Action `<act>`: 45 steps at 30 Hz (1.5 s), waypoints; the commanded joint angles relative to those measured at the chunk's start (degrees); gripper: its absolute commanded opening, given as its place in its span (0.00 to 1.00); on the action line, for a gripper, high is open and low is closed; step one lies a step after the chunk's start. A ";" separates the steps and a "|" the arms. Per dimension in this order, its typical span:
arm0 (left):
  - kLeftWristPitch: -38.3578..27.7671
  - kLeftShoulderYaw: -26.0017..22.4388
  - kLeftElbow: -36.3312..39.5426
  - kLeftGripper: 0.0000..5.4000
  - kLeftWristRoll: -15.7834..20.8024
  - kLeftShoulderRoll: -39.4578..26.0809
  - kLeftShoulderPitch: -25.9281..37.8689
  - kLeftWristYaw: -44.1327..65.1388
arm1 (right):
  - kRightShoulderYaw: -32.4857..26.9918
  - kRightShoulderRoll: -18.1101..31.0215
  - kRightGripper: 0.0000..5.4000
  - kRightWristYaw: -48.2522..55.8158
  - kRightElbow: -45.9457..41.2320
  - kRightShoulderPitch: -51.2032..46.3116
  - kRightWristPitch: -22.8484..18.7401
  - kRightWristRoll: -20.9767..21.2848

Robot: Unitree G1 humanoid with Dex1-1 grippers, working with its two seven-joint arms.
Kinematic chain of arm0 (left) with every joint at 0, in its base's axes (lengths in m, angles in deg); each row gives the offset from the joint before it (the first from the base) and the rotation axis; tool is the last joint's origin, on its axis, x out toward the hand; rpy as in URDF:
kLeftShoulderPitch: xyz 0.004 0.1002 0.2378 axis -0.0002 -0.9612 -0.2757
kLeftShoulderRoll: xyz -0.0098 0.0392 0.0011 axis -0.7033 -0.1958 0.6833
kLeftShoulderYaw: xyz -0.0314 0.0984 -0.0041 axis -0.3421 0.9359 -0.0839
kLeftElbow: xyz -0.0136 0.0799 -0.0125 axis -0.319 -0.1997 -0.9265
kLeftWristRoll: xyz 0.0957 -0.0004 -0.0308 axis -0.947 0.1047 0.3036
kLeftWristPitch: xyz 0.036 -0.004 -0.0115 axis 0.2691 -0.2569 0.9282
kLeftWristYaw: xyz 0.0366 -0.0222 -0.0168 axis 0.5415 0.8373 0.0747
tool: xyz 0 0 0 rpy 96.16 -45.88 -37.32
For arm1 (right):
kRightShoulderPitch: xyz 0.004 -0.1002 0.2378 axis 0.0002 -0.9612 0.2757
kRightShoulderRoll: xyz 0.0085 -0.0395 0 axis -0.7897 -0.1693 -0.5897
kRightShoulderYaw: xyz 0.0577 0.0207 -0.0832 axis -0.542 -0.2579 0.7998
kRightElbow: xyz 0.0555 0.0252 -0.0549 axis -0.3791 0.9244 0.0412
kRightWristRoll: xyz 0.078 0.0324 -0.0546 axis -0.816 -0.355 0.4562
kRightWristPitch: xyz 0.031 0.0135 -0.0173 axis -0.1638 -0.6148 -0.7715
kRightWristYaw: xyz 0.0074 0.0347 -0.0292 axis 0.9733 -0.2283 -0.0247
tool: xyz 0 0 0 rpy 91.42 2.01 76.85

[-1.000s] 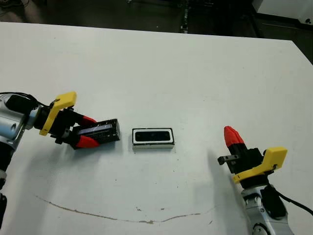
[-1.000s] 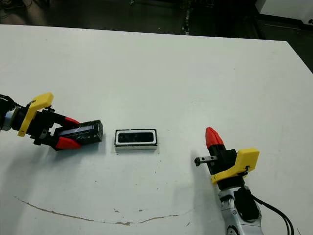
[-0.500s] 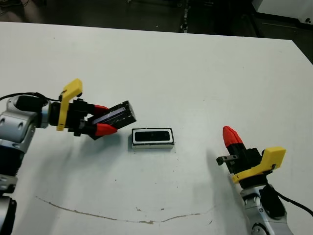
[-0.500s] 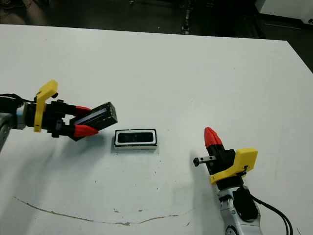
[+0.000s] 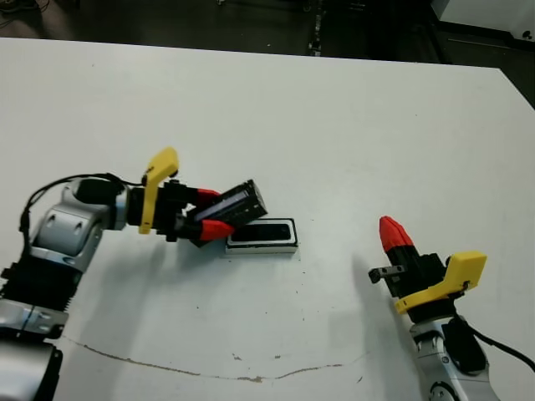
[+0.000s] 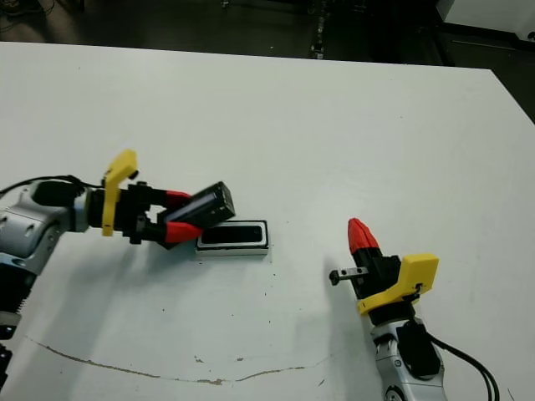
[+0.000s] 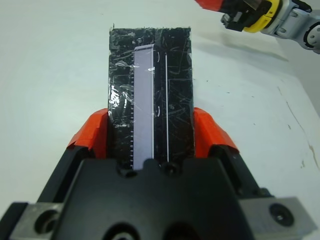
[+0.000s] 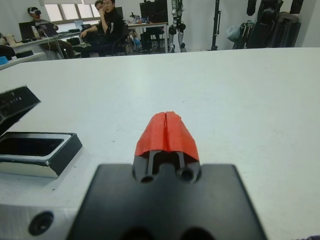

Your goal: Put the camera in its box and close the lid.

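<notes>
While the left pincer point(image 5: 209, 215) clamps the lid point(image 5: 236, 203) by its long edges, one red finger point(image 7: 92, 135) pressed to each side, the slab juts forward past the fingertips and tilts upward, its far end raised off the white counter point(image 5: 276, 109). That free end hangs over the far-left corner of the box point(image 5: 262, 236), which sits just ahead of the fingertips, flat on the counter, with its long side running across in front of the robot. Inside the box lies the camera point(image 6: 233, 235), a dark bar filling most of the white-walled tray. The lid's crinkled black face and its pale grey strip show plainly in the left wrist view. Beyond the box, toward the right, a broad stretch of bare counter separates it from the right pincer point(image 5: 393, 234), which stands well apart with both red fingers pressed together, gripping nothing, its tip pointing up and away from the robot. Past the far edge of the counter, the right wrist view shows seated people point(image 8: 107, 27) at desks.
</notes>
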 commanded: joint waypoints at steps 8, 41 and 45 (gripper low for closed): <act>-1.68 2.15 -2.72 0.59 -0.64 1.79 -1.49 0.39 | -0.51 0.50 0.00 0.01 0.05 -0.68 0.02 -0.33; -4.93 5.41 -4.49 0.59 0.20 9.98 -4.85 -0.26 | -0.06 0.35 0.00 -0.65 0.05 -0.60 -0.09 0.35; -4.70 7.05 -5.88 0.59 -1.10 10.67 -3.84 -0.49 | -0.03 0.40 0.00 -0.57 0.07 -0.68 -0.03 0.38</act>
